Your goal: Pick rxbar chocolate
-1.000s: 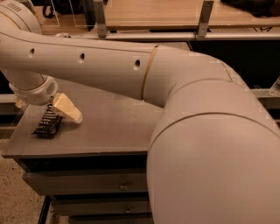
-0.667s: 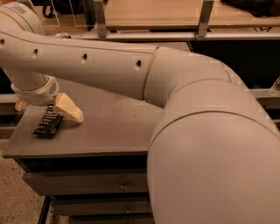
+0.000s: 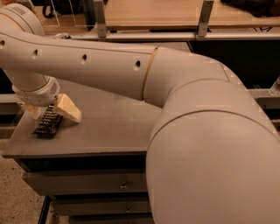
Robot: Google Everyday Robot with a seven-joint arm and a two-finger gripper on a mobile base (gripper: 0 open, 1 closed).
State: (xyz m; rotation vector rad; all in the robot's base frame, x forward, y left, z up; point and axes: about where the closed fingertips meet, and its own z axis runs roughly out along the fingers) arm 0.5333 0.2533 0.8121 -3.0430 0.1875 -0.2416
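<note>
A very large cream-white robot arm fills most of the view. Its bulky rounded segment is seen close at the near right, and from there a long tube with a row of small dark holes is stretched out to the far left, where it is bent down at a wrist.

Under the arm, a grey table with a flat matte top is shown. Grey drawers with small knobs are stacked beneath its near edge. Behind the table, a pale wooden counter is laid across the far side and is crossed by two upright metal posts. A patch of speckled floor is seen at the near left corner.

At the left end of the table, the gripper is pointed down at the tabletop from the wrist. Its two cream-coloured fingers are spread apart, one set to the left and one to the right, and nothing is clamped between them.

The black snack bar, a thin flat wrapper printed with rows of white text, is laid flat on the table near its left edge. Its far end is placed in the gap between the spread fingers, and its near end is left uncovered. Whether the fingers are touching the wrapper cannot be told.
</note>
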